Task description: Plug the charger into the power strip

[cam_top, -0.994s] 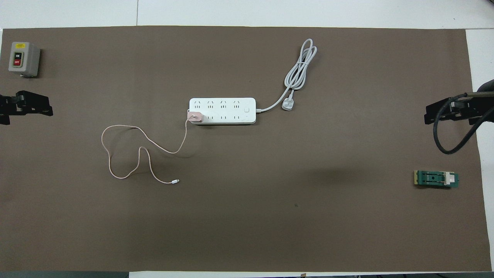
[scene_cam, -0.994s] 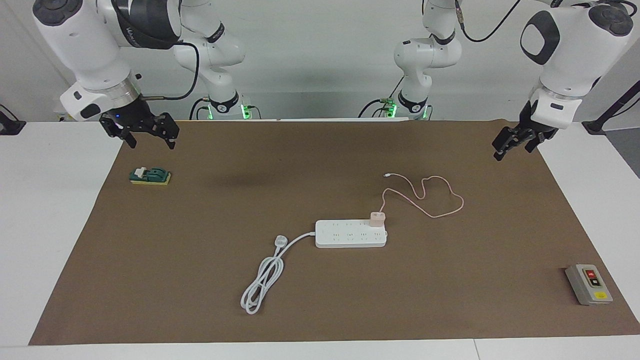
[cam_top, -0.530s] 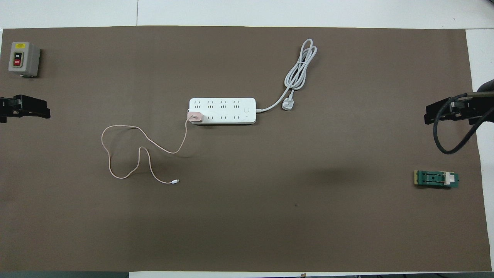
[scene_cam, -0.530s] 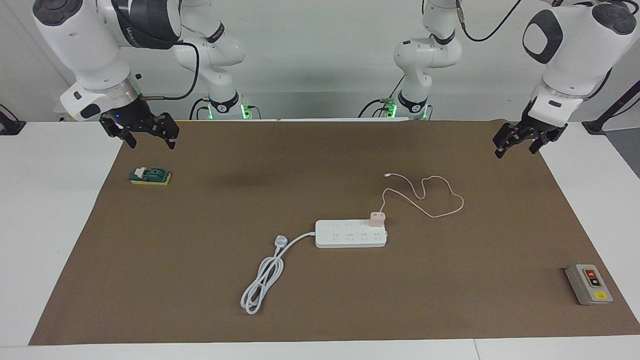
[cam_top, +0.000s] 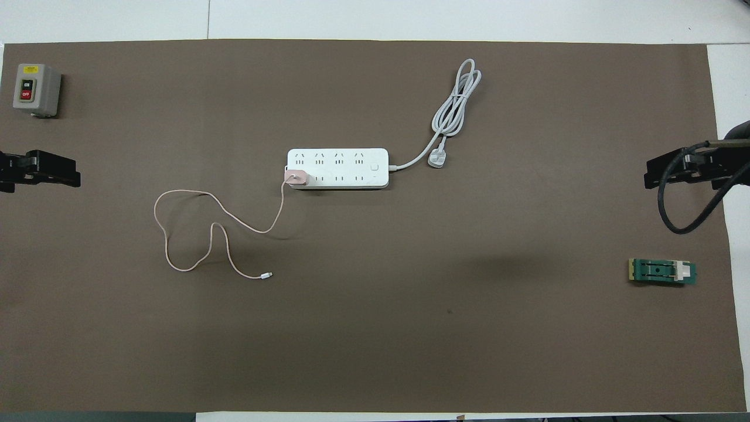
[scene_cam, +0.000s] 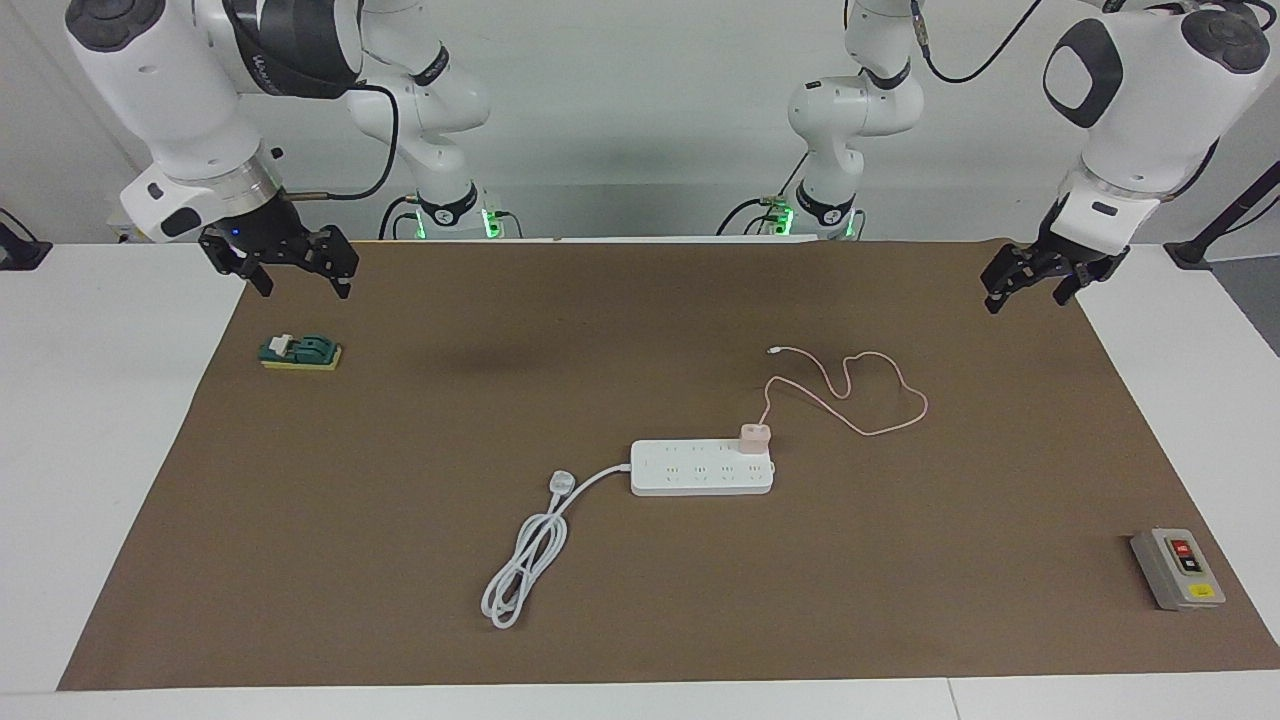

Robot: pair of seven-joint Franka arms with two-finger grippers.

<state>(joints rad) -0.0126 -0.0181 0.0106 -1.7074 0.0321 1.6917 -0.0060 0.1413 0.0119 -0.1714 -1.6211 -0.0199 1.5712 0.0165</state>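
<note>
At mid-frame of the facing view, the charger (scene_cam: pixel 754 438) sits seated on the power strip (scene_cam: pixel 701 469), at the strip's end toward the left arm, upright; its pink cable (scene_cam: pixel 850 390) trails loose over the brown mat (scene_cam: pixel 640 620) toward the robots. Nothing among the task's things has shifted in the last second. Only change: left pincer (scene_cam: pixel 1030 282), upper right of the frame, has turned slightly over the mat's edge, fingers apart, holding nothing. Right pincer (scene_cam: pixel 295 270), upper left, unmoved over the desk (scene_cam: pixel 100 400) edge above the green and yellow block (scene_cam: pixel 300 352), fingers apart, empty, waiting. Grey button box (scene_cam: pixel 1178 568) untouched, lower right. Judgement: plug looks already made; arms retired.
</note>
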